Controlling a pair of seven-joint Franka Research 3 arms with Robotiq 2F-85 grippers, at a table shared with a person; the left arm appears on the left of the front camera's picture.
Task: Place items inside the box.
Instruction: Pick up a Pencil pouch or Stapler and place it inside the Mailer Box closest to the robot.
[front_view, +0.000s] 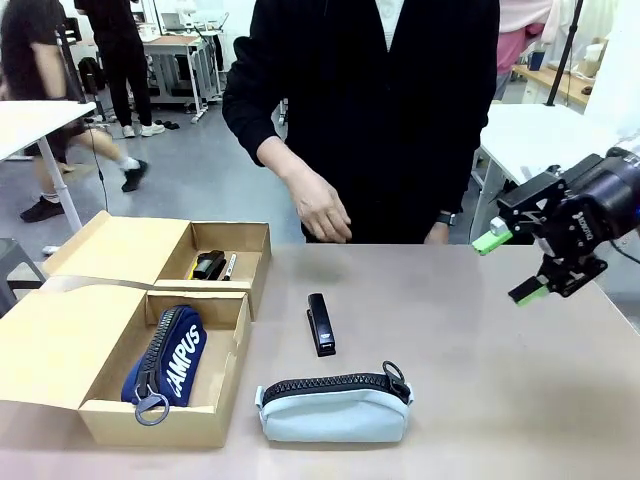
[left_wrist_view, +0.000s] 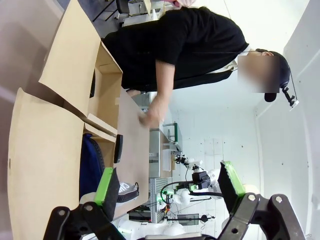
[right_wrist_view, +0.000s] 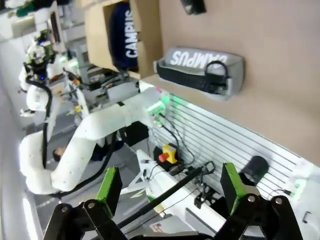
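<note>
The cardboard box (front_view: 60, 350) stands open at the table's left. A navy "CAMPUS" pouch (front_view: 165, 365) lies in its near compartment. A black stapler and a yellow-and-black knife (front_view: 210, 265) lie in the far one. Another black stapler (front_view: 320, 323) lies on the table at the middle. In front of it is the pale grey-blue pouch (front_view: 333, 403), zipper up. My right gripper (front_view: 510, 268) hangs open and empty above the table's right side. The right wrist view looks past its fingers (right_wrist_view: 107, 187) to the grey pouch (right_wrist_view: 200, 70). My left gripper (left_wrist_view: 170, 187) is open and empty, beside the box (left_wrist_view: 45, 150).
A person in black stands at the far edge, one hand (front_view: 320, 205) hovering over the table behind the stapler. The box's flaps (front_view: 115, 245) spread out to the left. My white left arm (right_wrist_view: 100, 130) shows in the right wrist view.
</note>
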